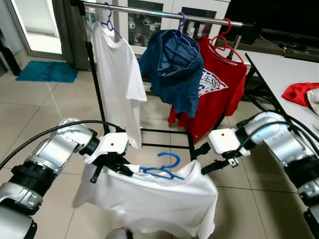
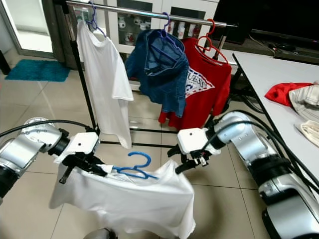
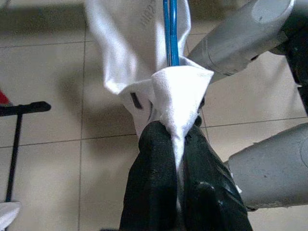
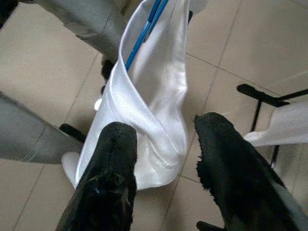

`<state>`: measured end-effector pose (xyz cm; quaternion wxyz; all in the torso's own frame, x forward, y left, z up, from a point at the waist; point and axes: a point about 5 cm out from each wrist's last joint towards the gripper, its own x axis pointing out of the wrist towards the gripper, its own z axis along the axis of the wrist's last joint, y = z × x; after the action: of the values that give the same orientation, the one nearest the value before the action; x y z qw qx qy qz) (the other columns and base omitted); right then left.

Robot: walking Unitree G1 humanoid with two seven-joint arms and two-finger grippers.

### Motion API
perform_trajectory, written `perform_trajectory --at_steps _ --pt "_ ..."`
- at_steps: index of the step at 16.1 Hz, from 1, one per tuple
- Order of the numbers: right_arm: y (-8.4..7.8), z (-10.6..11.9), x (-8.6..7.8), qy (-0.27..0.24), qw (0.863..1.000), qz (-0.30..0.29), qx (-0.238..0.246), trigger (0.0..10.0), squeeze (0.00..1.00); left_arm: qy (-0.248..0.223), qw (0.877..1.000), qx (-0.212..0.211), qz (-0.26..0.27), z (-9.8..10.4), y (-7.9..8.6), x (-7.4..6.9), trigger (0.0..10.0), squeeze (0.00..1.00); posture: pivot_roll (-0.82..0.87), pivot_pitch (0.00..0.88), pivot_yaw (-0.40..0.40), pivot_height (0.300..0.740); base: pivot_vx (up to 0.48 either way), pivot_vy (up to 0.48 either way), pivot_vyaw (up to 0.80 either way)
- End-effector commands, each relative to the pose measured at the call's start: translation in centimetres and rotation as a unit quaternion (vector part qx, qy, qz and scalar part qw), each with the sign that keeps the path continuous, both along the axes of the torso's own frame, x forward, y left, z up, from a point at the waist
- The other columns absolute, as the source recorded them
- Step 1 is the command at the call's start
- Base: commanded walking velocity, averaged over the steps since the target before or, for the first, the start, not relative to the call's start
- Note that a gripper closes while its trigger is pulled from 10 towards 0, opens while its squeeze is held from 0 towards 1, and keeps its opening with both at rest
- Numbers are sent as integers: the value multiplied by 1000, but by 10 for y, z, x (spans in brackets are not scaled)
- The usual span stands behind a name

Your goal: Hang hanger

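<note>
Hanger (image 1: 162, 171) with white shirt (image 1: 154, 201) pinched in left gripper (image 3: 177, 144); right gripper (image 4: 166, 144) beside, spread.

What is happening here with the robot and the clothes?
The robot holds a white shirt on a blue hanger in front of a clothes rack. Its left gripper is shut on one shoulder of the shirt. The right gripper is open beside the other shoulder. The rail already carries a white T-shirt, a denim garment and a red shirt.
</note>
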<state>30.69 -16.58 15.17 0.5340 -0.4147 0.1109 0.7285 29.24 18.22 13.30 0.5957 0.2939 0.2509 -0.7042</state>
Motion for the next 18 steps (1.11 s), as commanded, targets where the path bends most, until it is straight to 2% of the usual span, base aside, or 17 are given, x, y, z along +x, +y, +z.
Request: perform_trajectory --at_steps 1,3,5,8,12,13,14,15,16,17,18 --pt "-3 3 1 10 1000 0 -6 10000 1000 -9 1000 2 -11 5 -2 0 0 0 -73 0 -101 740 0 0 0" --pt "-11 2 4 55 997 -4 -47 10000 1000 -10 1000 2 -12 9 -3 1 0 0 -72 0 -109 740 0 0 0" --pt "-16 5 12 65 996 -31 -55 10000 1000 -10 1000 0 -12 11 -4 2 0 0 -67 0 -109 740 0 0 0" --pt "-20 18 24 65 995 -77 -17 10000 1000 -22 1000 -5 7 16 0 8 0 0 -65 0 -108 740 0 0 0" --pt "-39 30 25 59 990 -124 17 10000 1000 -41 998 -20 52 21 15 14 0 0 -72 0 -90 740 0 0 0" --pt "-47 31 27 35 983 -171 57 10000 1000 -64 994 -35 87 26 25 18 0 0 -74 0 -71 740 0 0 0" --pt "-50 32 28 16 979 -192 74 10000 1000 -80 991 -44 98 30 27 21 0 0 -74 0 -71 740 0 0 0" --pt "-53 34 31 -8 968 -225 106 10000 1000 -97 987 -57 113 35 30 24 0 0 -72 0 -65 740 0 0 0" --pt "-56 37 33 -21 956 -256 142 10000 937 -111 985 -66 117 40 31 25 0 0 -69 0 -59 740 0 0 0" --pt "-59 38 34 -31 944 -282 170 10000 408 -122 982 -75 120 43 32 25 0 0 -66 0 -59 740 0 0 0" --pt "-63 37 32 -39 930 -308 195 10000 0 -127 981 -80 122 45 33 24 0 0 -65 0 -60 740 0 0 0"
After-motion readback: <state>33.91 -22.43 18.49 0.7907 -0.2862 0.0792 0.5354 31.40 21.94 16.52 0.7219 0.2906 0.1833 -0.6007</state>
